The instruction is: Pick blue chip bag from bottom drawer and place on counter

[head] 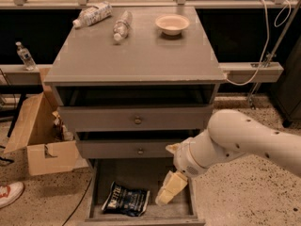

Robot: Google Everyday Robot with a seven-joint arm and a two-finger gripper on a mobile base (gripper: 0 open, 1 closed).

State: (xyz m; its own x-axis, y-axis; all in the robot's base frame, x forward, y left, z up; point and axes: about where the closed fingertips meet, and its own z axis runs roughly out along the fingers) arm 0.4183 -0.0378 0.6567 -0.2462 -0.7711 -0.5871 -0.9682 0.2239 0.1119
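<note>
The blue chip bag (125,198) lies flat in the open bottom drawer (141,175), toward its front left. My gripper (169,189) hangs at the end of the white arm, above the drawer, just to the right of the bag and apart from it. The counter (141,55) is the grey cabinet top above.
On the counter lie two clear plastic bottles (92,14) (122,25) and a white bowl (172,24) at the back. An open cardboard box (37,135) stands left of the cabinet. A bottle (24,55) stands on the left ledge. Two upper drawers (136,119) stick out slightly.
</note>
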